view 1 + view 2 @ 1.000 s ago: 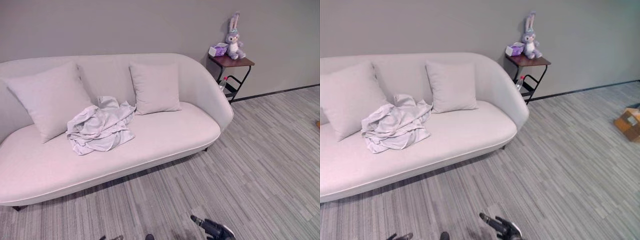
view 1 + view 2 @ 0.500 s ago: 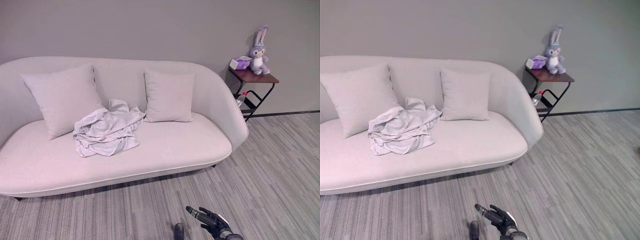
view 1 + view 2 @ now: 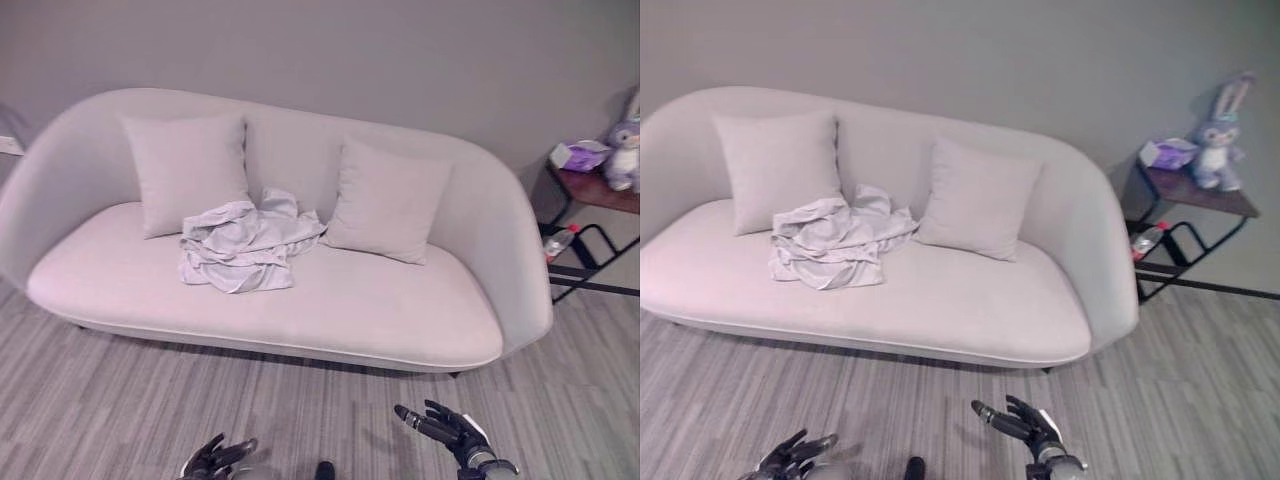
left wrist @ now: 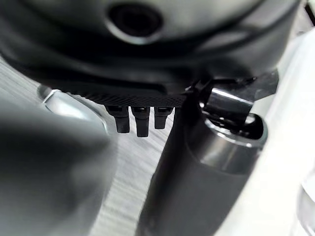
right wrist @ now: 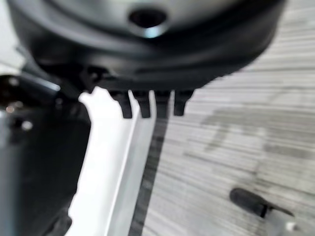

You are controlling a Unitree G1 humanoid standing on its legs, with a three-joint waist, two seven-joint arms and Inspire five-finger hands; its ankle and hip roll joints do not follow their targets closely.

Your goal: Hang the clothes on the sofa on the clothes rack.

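In the left eye view the whole picture has swung since a moment ago: the sofa (image 3: 300, 300) now sits square across the middle of the frame and the side table (image 3: 600, 190) has slid to the right edge, so the camera has turned toward the sofa rather than anything on it moving. The clothes (image 3: 245, 243) lie as before, a crumpled pale heap on the seat cushion left of centre, between the left pillow (image 3: 187, 168) and the right pillow (image 3: 388, 200), touching both. That reads to me as the robot lining itself up to approach the heap; nothing is picked up yet. At the bottom edge the left hand (image 3: 212, 458) has come into frame at lower left, fingers loosely spread and empty, and the right hand (image 3: 448, 430) shows at lower right, fingers stretched forward, also empty, both well apart from the clothes over the striped floor (image 3: 100, 400). The right eye view gives the same scene, with the plush rabbit (image 3: 1222, 140) whole at upper right, where the left eye view cuts it off. The left wrist view is mostly dark bulk at close range, with a few finger stubs over floor; little can be made out. The right wrist view is similar, a row of short fingers above the floor. I see no clothes rack from here.
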